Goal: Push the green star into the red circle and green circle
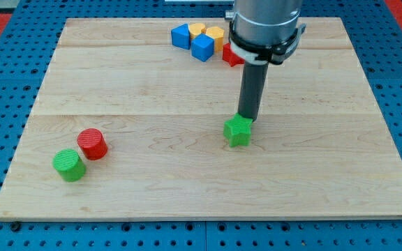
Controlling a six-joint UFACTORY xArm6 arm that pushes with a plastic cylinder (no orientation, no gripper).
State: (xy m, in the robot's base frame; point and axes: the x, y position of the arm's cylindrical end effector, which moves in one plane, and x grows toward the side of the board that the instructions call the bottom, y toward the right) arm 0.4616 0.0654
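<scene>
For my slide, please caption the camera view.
My tip touches the green star from above; red circle and green circle wait far left.

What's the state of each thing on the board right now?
my tip: down at the board, touching the green star's upper edge
green star: mid-board, alone, far from both circles
red circle: upright, bottom left, next to the green circle
green circle: upright, below-left of the red circle
blue, yellow and red blocks: clustered at the top, partly hidden by the arm

star (238, 131): mid-board, touching my tip (247, 117) above it
two circles (80, 155): touching, well left, near the bottom-left corner
</scene>
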